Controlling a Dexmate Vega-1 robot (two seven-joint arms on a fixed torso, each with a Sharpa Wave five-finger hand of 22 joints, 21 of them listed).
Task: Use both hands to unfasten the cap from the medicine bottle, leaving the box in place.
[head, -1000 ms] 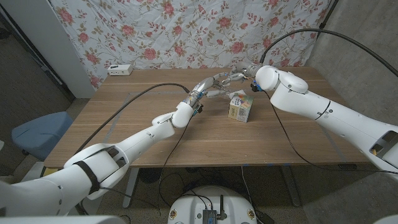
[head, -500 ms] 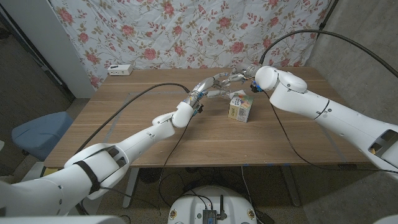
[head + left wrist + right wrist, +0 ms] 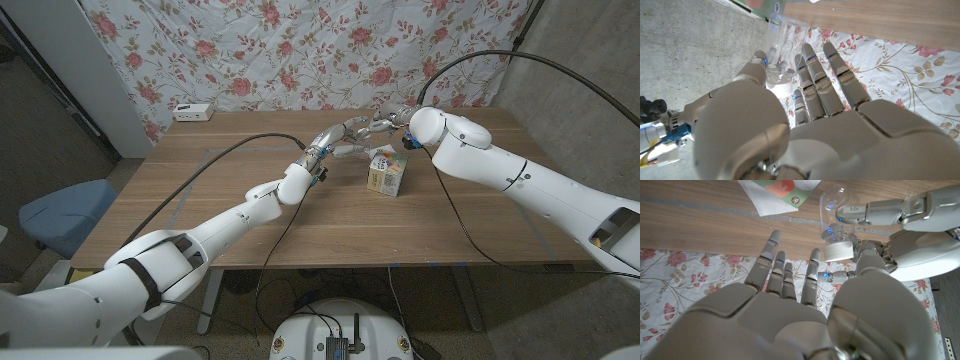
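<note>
We could read no words, brand names or numbers anywhere. The box (image 3: pixel 386 174) carried coloured printing, green with a red picture, but its lettering was too small and blurred, as the right wrist view also showed (image 3: pixel 782 191).

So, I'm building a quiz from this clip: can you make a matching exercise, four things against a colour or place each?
Things:
1. cap
2. medicine bottle
3. box
4. power strip

Descriptions:
A. clear, see-through
B. at the table's far left edge
C. white
D. on the table below the hands

Pairs: 1-C, 2-A, 3-D, 4-B
</note>
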